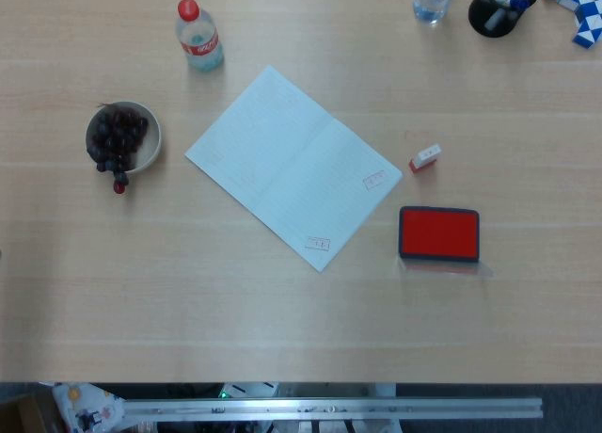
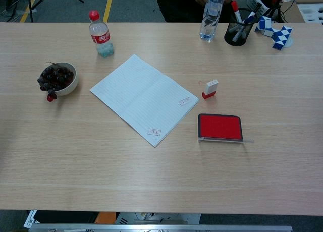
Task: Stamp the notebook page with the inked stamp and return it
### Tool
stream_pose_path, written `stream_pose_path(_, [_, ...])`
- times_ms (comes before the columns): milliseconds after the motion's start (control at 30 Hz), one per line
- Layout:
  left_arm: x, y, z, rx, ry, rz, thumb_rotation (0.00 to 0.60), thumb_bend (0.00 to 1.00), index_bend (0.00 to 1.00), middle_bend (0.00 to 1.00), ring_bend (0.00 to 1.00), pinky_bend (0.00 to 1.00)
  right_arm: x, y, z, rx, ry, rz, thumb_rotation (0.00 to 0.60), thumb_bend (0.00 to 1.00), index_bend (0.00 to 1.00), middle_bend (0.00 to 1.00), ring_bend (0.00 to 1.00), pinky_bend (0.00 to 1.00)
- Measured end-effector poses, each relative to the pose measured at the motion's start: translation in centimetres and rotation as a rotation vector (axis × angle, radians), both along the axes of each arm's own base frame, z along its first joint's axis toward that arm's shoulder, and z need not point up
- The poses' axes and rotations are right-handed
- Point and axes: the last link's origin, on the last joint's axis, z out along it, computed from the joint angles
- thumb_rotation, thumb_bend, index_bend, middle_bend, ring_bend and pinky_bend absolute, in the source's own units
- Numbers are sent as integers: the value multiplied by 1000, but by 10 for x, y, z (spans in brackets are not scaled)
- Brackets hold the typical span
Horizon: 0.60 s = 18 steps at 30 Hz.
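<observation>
The stamp [image 1: 425, 157] stands on the table [image 1: 282, 311], free of any grasp, just beside the open notebook [image 1: 292, 165] at its 3 o'clock. Two red stamp marks [image 1: 374, 179] sit on the right page. The red ink pad [image 1: 439, 233] lies open at the stamp's 6 o'clock. Neither hand appears in either view, so their state cannot be told.

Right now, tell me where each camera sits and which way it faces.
Head view: high above the table, looking almost straight down at the notebook, stamp and ink pad; no robot hand shows.
Chest view: lower, at the near edge, looking forward and down across the table; no robot hand shows.
Shared: notebook, stamp, ink pad, grape bowl.
</observation>
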Motion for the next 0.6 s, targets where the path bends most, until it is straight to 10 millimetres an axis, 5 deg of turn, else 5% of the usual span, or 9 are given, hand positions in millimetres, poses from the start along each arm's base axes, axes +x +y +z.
stream_pose_path(600, [1, -2, -1, -2, -2, -6, 600, 192, 268, 233, 169, 105, 19, -22, -4, 60, 15, 69, 600, 293, 559, 477, 397, 390])
